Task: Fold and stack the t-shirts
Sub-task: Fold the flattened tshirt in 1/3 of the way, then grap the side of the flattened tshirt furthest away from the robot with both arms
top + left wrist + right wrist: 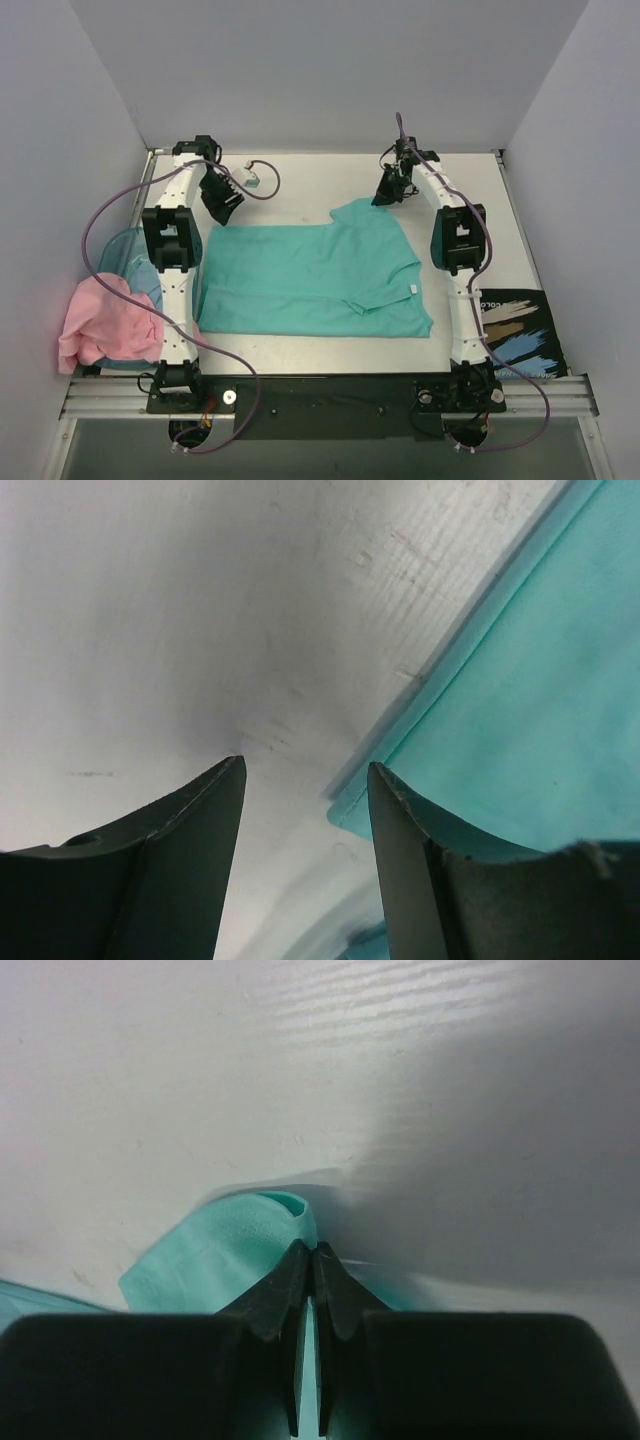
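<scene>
The teal-green t-shirt [310, 278] lies spread on the table, its small white tag [411, 290] near the right edge. My right gripper [385, 197] is shut on the shirt's far right sleeve; the right wrist view shows the jaws [313, 1252] pinching a raised fold of teal cloth [215, 1255]. My left gripper [226, 210] is open at the shirt's far left corner; in the left wrist view its fingers straddle bare table, with the shirt's corner [350, 802] beside the right finger [400, 840]. The pale pink t-shirt [105, 322] lies bunched at the left edge.
A translucent blue plastic tub [125, 255] sits under the pink shirt at the left. A dark printed card [520, 325] lies at the right near edge. Grey walls enclose three sides.
</scene>
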You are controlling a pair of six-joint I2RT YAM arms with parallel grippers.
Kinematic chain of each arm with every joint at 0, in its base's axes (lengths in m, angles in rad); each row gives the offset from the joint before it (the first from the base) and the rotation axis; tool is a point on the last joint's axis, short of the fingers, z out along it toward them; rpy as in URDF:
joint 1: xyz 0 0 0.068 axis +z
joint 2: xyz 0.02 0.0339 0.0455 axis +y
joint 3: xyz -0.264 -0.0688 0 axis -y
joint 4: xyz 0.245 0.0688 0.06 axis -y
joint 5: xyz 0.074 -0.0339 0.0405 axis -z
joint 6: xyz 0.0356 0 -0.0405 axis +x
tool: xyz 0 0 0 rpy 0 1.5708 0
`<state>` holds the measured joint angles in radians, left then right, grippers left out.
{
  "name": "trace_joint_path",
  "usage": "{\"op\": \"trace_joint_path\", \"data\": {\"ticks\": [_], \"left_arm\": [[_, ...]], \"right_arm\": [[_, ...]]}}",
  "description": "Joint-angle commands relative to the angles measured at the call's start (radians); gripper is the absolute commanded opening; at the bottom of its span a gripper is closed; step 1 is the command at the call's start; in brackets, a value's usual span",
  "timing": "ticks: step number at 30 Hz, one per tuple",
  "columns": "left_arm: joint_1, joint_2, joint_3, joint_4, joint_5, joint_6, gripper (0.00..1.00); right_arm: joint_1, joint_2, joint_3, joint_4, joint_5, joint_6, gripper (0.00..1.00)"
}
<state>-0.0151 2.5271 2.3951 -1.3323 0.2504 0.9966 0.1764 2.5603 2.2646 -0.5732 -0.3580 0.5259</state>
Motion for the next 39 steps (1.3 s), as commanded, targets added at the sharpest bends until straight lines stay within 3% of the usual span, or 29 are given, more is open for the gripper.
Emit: {"op": "trace_joint_path", "data": {"ticks": [1, 6, 13, 16, 19, 24, 32, 35, 39], "left_arm": [[-0.023, 0.064, 0.058, -0.199, -0.022, 0.099, 0.61], [-0.049, 0.061, 0.015, -0.18, -0.043, 0.089, 0.56], [-0.042, -0.019, 0.055, -0.113, 0.019, 0.019, 0.57], [-0.022, -0.092, 0.055, -0.051, 0.123, -0.032, 0.6], [-0.019, -0.129, 0.007, -0.068, 0.159, 0.01, 0.65], [-0.019, -0.073, -0.011, -0.183, 0.058, 0.094, 0.67], [-0.02, 0.036, 0.045, -0.168, -0.083, 0.08, 0.68], [-0.028, 0.065, 0.04, -0.24, -0.071, 0.109, 0.64], [-0.029, 0.032, -0.04, -0.214, -0.071, 0.122, 0.47]], "right_arm": [[0.002, -0.133, -0.065, 0.002, -0.038, -0.029, 0.0], [-0.003, -0.179, -0.091, 0.01, -0.073, -0.037, 0.0], [-0.006, -0.209, -0.089, 0.01, -0.071, -0.05, 0.0], [-0.006, -0.215, -0.103, 0.01, -0.073, -0.052, 0.0], [-0.008, -0.222, -0.12, 0.012, -0.07, -0.056, 0.0], [-0.008, -0.219, -0.123, 0.012, -0.073, -0.06, 0.0], [-0.009, -0.215, -0.126, 0.01, -0.084, -0.063, 0.0], [-0.014, -0.221, -0.131, 0.01, -0.082, -0.063, 0.0], [-0.018, -0.232, -0.137, 0.01, -0.082, -0.067, 0.0]]}}
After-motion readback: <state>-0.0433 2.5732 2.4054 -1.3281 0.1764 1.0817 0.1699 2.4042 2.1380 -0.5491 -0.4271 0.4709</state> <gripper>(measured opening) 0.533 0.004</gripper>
